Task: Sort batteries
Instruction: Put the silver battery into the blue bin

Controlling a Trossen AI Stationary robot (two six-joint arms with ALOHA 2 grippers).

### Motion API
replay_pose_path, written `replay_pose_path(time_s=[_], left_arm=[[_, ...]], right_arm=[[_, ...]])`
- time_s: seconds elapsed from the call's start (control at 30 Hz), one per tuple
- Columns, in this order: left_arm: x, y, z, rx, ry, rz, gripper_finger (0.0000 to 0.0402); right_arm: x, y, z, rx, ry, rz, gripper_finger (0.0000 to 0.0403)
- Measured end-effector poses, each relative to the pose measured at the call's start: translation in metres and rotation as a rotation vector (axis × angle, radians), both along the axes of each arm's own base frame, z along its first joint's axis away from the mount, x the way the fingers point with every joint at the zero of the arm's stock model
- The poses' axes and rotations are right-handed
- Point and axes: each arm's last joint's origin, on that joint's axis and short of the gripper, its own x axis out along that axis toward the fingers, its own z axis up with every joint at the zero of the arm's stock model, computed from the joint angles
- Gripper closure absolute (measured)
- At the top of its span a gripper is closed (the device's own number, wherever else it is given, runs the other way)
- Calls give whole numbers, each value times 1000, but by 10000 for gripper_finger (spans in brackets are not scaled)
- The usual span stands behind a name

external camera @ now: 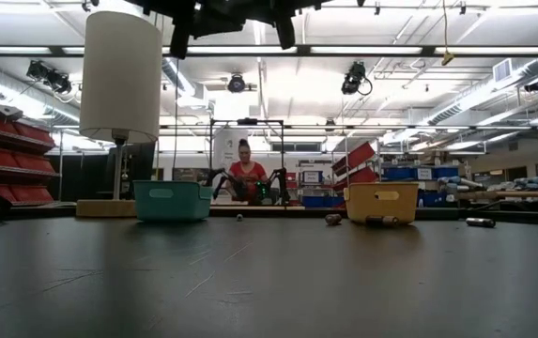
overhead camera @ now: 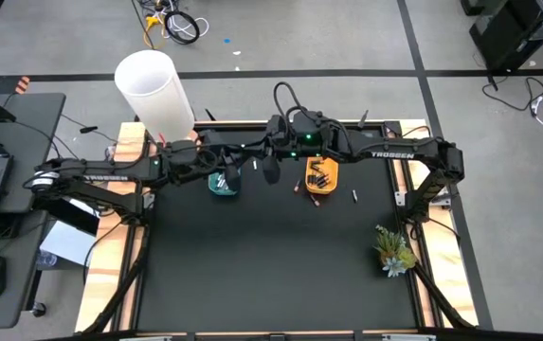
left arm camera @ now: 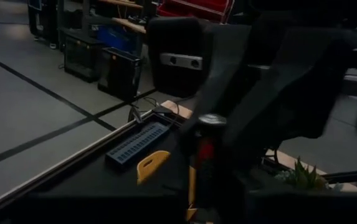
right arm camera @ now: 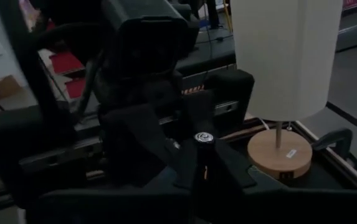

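Note:
Both arms meet high over the table's far middle. My left gripper (overhead camera: 226,163) (external camera: 181,36) hangs above the teal tray (overhead camera: 222,184) (external camera: 172,200), which holds whitish batteries. My right gripper (overhead camera: 270,169) (external camera: 284,30) hangs between that tray and the yellow tray (overhead camera: 322,176) (external camera: 381,202), which holds several dark batteries. Each wrist view shows the same battery, held between the two grippers. Loose batteries (overhead camera: 354,196) (external camera: 480,222) lie on the black mat near the yellow tray. My left gripper pinches a battery (left arm camera: 206,149) with a red band and a silver end cap (left arm camera: 210,118). The battery stands upright, across the fingers, lifted clear of the table. The dark fingers hide the exact place of contact. My right gripper pinches the same battery. Its round end (right arm camera: 204,137) points up. It stands upright, across the fingers, and is lifted clear of the table. The place of contact is lost in the dark.
A white-shaded lamp (overhead camera: 154,90) (external camera: 121,75) stands on a wooden base at the far left corner. A small plant (overhead camera: 393,251) sits near the right edge. Two more loose batteries (external camera: 332,220) lie by the yellow tray. A person (external camera: 247,174) sits beyond the far edge.

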Motion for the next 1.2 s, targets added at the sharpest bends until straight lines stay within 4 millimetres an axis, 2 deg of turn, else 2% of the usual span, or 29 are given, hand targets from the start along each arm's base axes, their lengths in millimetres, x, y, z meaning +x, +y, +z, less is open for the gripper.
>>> replay_pose_path(time_s=[0.07,0.33,0.43,0.57,0.7,0.83,0.93,1.1,1.2], left_arm=[[0,0,0,1,3,-3,366],[-3,7,-6,-12,66,63,365],[-11,15,-10,-46,129,115,365],[-23,25,-18,-79,244,162,365],[-33,33,-28,-101,375,180,365],[-40,38,-45,-133,489,194,365],[-46,39,-67,-169,560,204,365],[-53,39,-94,-231,613,210,365],[-54,39,-102,-232,612,223,365]], right_arm=[[0,0,-1,-19,9,3,357],[-5,-15,-7,-18,78,-42,289],[-10,-28,-10,-8,108,-72,268],[-27,-48,-2,4,143,-136,250],[-39,-64,-8,26,228,-181,241],[-47,-72,-7,51,253,-180,240],[-51,-73,-11,72,298,-179,241],[-55,-69,-21,110,402,-160,240],[-57,-66,-28,131,471,-137,241]])
